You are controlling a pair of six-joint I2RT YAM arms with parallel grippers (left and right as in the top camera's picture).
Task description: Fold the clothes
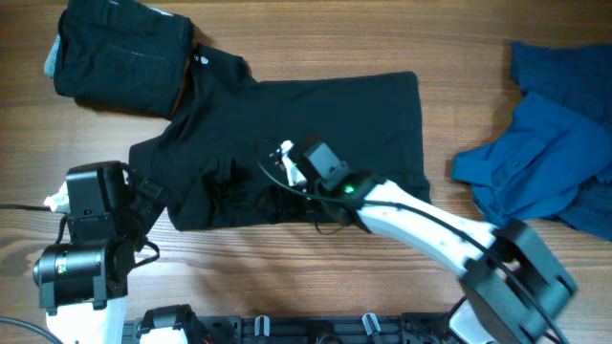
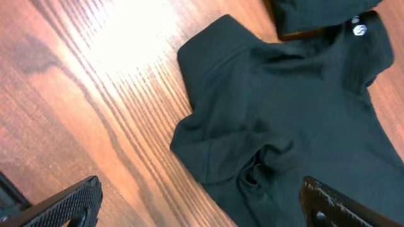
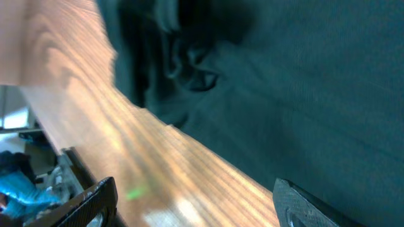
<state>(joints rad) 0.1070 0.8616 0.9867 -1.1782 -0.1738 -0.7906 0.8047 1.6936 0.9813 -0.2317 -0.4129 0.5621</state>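
**Inspector:** Since the black shirt (image 1: pixel 316 124) is the item under review, where does it lie?

**Attendant:** It lies spread over the middle of the table (image 1: pixel 459 48). Its collar points toward the far left corner and carries a small white mark (image 1: pixel 200 59). One sleeve (image 1: pixel 153 158) reaches toward the left edge. The fabric is bunched (image 1: pixel 229 186) along the shirt's near side, and the rest lies fairly flat.

**Inspector:** And the other clothes?

**Attendant:** A folded black garment (image 1: pixel 115 57) sits at the far left corner, touching the shirt's collar. Crumpled blue garments (image 1: pixel 555 143) lie at the right edge, well apart from the shirt.

**Inspector:** Report on the right gripper (image 1: pixel 287 172).

**Attendant:** It is positioned over the shirt's near side, just beside the bunched fabric. Its fingers (image 3: pixel 95 198) stand apart, one over bare wood and the other over black cloth. I can see nothing pinched between them.

**Inspector:** And the left gripper (image 1: pixel 145 203)?

**Attendant:** It is close to the near left corner, near the sleeve. Its fingers (image 2: pixel 69 202) are spread wide and hold nothing. Its wrist view shows wood grain and the sleeve below it.
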